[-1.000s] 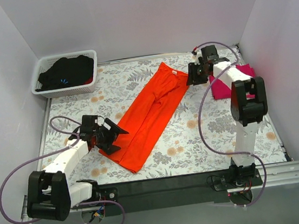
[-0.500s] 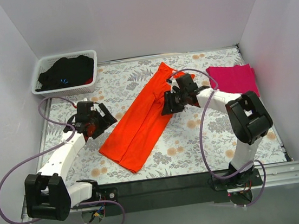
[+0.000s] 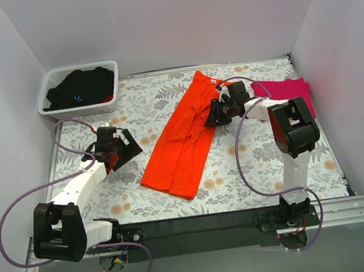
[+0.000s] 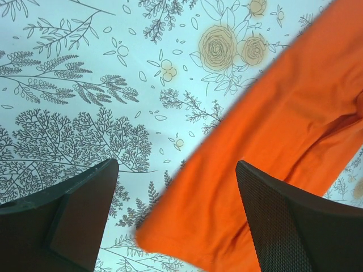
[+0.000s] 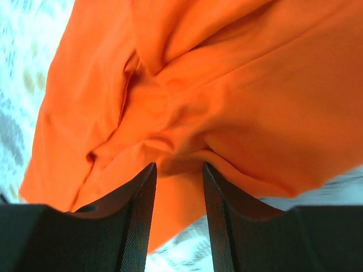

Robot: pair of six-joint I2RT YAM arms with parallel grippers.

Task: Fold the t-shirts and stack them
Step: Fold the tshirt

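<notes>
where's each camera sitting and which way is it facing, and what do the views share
Top external: fixed above and behind the bases, looking down over the table; shows left arm, right arm, orange t-shirt, pink t-shirt, basket.
Left wrist: on the left arm, facing down past the open left end effector at table and the shirt's corner.
Right wrist: on the right arm, close on orange cloth under the right end effector.
Shared: all three see the orange t-shirt.
</notes>
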